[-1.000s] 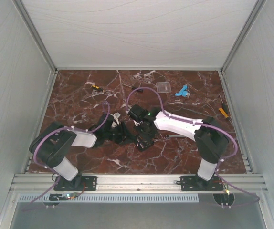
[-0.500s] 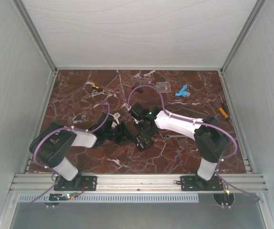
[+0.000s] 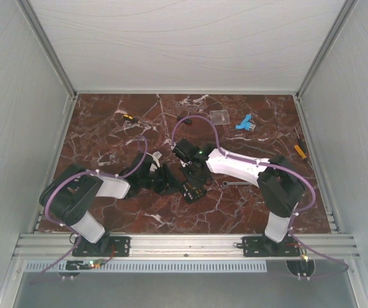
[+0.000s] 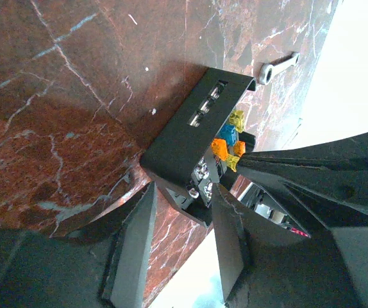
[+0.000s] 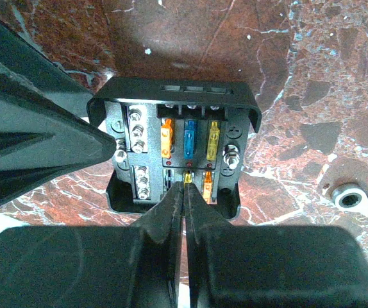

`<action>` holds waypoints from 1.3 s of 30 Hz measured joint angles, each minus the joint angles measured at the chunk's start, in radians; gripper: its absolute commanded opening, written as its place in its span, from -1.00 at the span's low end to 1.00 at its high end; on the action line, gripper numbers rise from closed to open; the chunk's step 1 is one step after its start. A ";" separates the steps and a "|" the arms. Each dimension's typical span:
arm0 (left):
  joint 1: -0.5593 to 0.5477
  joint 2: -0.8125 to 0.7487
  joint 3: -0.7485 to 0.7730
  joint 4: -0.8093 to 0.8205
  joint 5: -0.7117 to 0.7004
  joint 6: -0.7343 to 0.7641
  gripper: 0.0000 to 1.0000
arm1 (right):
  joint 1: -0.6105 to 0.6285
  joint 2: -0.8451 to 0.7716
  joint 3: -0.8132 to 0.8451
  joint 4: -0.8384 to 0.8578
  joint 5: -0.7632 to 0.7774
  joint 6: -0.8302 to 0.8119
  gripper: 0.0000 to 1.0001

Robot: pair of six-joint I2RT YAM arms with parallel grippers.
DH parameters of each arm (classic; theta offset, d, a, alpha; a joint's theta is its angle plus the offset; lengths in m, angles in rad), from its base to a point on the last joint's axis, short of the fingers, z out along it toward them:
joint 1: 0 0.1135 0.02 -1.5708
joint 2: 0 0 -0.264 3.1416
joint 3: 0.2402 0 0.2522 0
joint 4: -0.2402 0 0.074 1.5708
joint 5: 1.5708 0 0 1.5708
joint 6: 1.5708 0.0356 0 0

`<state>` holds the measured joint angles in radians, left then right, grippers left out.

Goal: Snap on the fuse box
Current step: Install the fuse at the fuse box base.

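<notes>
The fuse box (image 5: pixel 174 144) is a small black box lying face up on the marble, just in front of both arms (image 3: pixel 192 191). Orange, blue and yellow fuses fill its upper row, and a yellow and an orange one sit below. My right gripper (image 5: pixel 185 186) is shut, with its tips resting against the lower yellow fuse (image 5: pixel 188 176). My left gripper (image 4: pixel 184 192) holds the near end of the fuse box (image 4: pixel 190 138) between its fingers (image 4: pixel 136 244). One left finger (image 5: pixel 56 151) touches the box's left side.
A small metal wrench (image 3: pixel 234 183) lies just right of the box. At the back are a clear plastic square plate (image 3: pixel 220 117), a blue part (image 3: pixel 244 122) and a small yellow-black item (image 3: pixel 127 117). An orange-handled tool (image 3: pixel 299 149) lies near the right wall.
My right gripper's jaws have closed the last small gap and its arm has shifted slightly. The left arm and the fuse box have stayed put.
</notes>
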<state>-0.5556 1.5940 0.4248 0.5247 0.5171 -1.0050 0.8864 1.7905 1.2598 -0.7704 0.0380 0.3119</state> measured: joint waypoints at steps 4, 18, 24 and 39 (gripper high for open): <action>0.000 0.000 0.000 0.000 0.000 0.000 -0.19 | -0.001 0.012 0.009 -0.008 -0.002 0.000 -1.00; -0.002 0.001 0.000 0.000 0.000 0.000 -0.20 | 0.006 0.070 0.042 -0.035 0.004 -0.011 -1.00; -0.002 0.001 0.000 0.000 0.000 -0.001 -0.20 | 0.011 0.031 0.025 -0.011 0.015 -0.011 -1.00; -0.004 0.001 0.000 0.001 0.000 -0.001 -0.20 | 0.016 -0.001 -0.003 -0.010 0.013 0.018 -0.96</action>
<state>-0.5594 1.5948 0.4248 0.5255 0.5167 -1.0058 0.9024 1.7897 1.2572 -0.7807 0.0509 0.3298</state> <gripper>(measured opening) 0.404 0.018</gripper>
